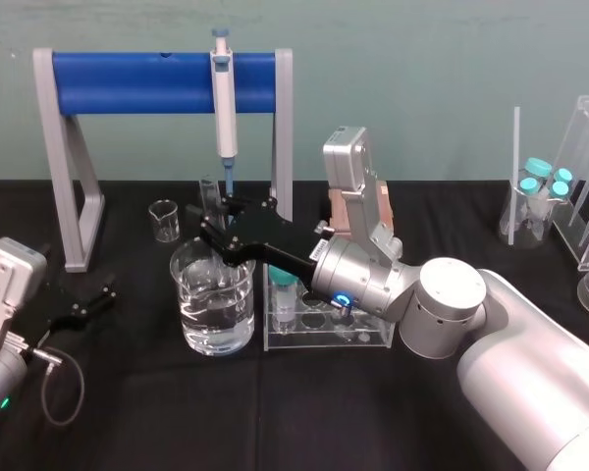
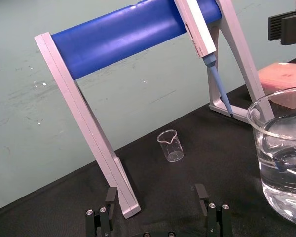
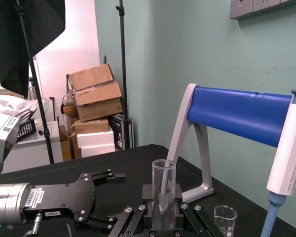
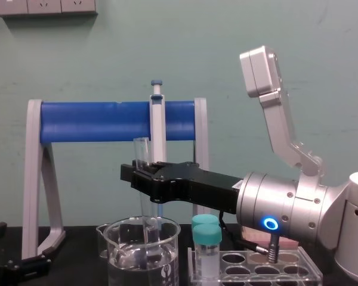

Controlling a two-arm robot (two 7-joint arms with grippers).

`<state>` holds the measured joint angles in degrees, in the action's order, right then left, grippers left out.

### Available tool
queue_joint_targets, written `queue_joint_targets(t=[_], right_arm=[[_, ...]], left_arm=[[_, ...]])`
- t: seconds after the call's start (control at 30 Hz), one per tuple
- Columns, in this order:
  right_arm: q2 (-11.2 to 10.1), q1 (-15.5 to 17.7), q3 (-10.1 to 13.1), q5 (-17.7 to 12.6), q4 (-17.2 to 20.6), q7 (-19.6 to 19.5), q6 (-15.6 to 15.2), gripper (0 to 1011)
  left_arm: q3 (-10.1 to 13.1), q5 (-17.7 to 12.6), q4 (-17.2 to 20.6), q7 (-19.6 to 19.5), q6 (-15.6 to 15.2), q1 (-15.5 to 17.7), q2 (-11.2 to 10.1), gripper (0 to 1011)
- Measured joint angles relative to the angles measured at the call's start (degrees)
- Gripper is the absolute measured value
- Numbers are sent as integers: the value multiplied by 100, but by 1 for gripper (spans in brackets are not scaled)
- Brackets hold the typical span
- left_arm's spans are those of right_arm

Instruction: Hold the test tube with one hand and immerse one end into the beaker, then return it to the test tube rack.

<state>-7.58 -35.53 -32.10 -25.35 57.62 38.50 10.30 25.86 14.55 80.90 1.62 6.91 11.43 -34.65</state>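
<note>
Helpfully, chest view shows right claw [image 4: 138, 173] holding test tube [image 4: 141, 149] inside beaker [image 4: 116, 262].

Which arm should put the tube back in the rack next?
Right. The right gripper is shut on the tube, whose lower end is in the beaker, with the rack just beside it. The left gripper sits open far to the left, holding nothing.

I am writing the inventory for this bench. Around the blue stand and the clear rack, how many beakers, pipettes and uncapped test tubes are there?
Beakers: 2, the large beaker with water and the small beaker
Pipettes: 1, the pipette hanging on the blue stand
Uncapped test tubes: 1, the test tube gripped by the right tool; the left tool lies open
Total: 4
</note>
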Motion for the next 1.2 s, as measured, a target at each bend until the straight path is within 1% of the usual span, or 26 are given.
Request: queue_joint_targets(t=[0.53,1.2], right_arm=[[54,-74,19,-4,-166,70,54,226],[93,-123,25,-19,-259,119,75,226]], left_arm=[[0,0,0,0,0,0,0,1000],[0,0,0,0,0,0,0,1000]])
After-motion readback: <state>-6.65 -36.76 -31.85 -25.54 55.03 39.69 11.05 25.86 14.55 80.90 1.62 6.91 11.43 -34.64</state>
